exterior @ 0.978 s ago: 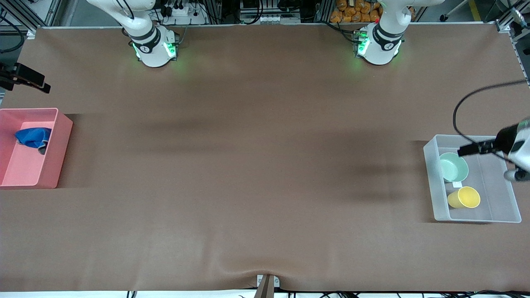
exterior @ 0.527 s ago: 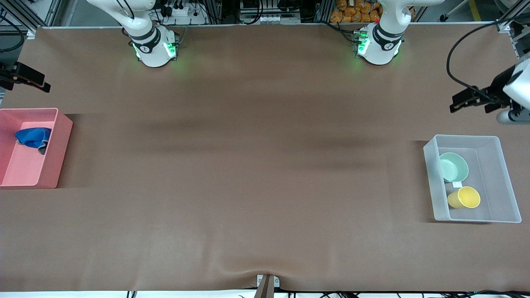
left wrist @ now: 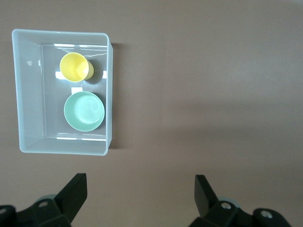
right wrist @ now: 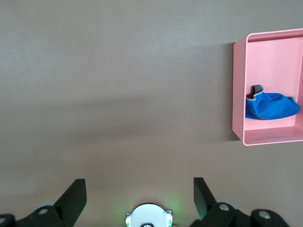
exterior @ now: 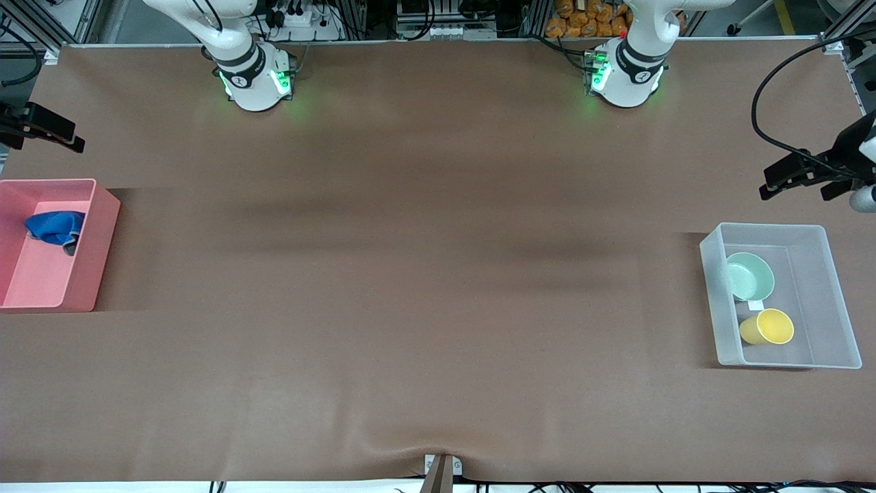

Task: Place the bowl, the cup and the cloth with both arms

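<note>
The mint green bowl [exterior: 749, 276] and the yellow cup [exterior: 768, 326] sit side by side in a clear plastic bin [exterior: 814, 305] at the left arm's end of the table. The left wrist view shows the bowl [left wrist: 84, 111], the cup [left wrist: 75, 66] and the bin [left wrist: 29, 94] from above. My left gripper [exterior: 797, 179] hangs open and empty in the air over bare table beside that bin [left wrist: 139, 184]. The blue cloth [exterior: 55, 226] lies bunched in a pink bin [exterior: 41, 284] at the right arm's end, also in the right wrist view [right wrist: 271, 106]. My right gripper [exterior: 51, 131] is open and empty, high over the table beside the pink bin [right wrist: 137, 187].
A brown mat [exterior: 424, 274] covers the whole table. The two arm bases with green lights [exterior: 256, 79] [exterior: 626, 75] stand along the edge farthest from the front camera. The right arm's base [right wrist: 149, 215] shows in the right wrist view.
My left gripper has lifted away from over the clear bin and moved toward the bases' side of it. The bowl, cup, cloth and right arm have not moved.
</note>
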`<state>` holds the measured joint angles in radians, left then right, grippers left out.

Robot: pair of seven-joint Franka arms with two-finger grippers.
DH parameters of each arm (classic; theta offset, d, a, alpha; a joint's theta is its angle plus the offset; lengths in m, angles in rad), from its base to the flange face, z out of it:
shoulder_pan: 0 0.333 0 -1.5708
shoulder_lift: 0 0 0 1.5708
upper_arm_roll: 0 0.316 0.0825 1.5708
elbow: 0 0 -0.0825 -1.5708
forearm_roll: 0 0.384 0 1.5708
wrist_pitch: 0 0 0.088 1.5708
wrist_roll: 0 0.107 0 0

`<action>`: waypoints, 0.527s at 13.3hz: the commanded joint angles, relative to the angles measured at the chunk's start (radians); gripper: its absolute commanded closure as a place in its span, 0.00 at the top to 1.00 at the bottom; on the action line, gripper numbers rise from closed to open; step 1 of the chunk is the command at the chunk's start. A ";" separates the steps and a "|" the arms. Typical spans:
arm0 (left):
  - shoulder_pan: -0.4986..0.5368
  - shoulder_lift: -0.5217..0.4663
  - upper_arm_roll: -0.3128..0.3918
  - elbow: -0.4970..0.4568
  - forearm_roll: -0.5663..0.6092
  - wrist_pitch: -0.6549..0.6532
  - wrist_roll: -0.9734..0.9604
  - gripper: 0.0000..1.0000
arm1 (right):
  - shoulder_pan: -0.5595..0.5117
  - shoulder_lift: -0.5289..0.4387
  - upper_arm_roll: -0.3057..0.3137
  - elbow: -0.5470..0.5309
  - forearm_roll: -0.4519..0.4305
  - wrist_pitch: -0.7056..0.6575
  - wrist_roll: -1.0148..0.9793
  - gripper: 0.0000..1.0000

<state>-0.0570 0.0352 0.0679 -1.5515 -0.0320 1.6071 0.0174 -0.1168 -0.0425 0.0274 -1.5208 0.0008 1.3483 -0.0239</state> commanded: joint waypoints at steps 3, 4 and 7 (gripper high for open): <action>-0.006 0.009 -0.016 0.025 -0.012 -0.023 0.016 1.00 | 0.017 -0.010 -0.012 -0.002 0.013 -0.012 -0.034 1.00; -0.004 0.009 -0.022 0.024 -0.012 -0.023 0.009 1.00 | 0.017 -0.010 -0.012 -0.002 0.013 -0.012 -0.034 1.00; -0.003 0.008 -0.022 0.025 -0.012 -0.024 0.009 1.00 | 0.016 -0.005 -0.012 -0.004 0.013 -0.024 -0.034 1.00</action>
<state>-0.0609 0.0397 0.0454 -1.5447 -0.0349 1.6032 0.0190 -0.1139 -0.0425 0.0274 -1.5215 0.0008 1.3383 -0.0496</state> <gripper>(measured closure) 0.000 0.000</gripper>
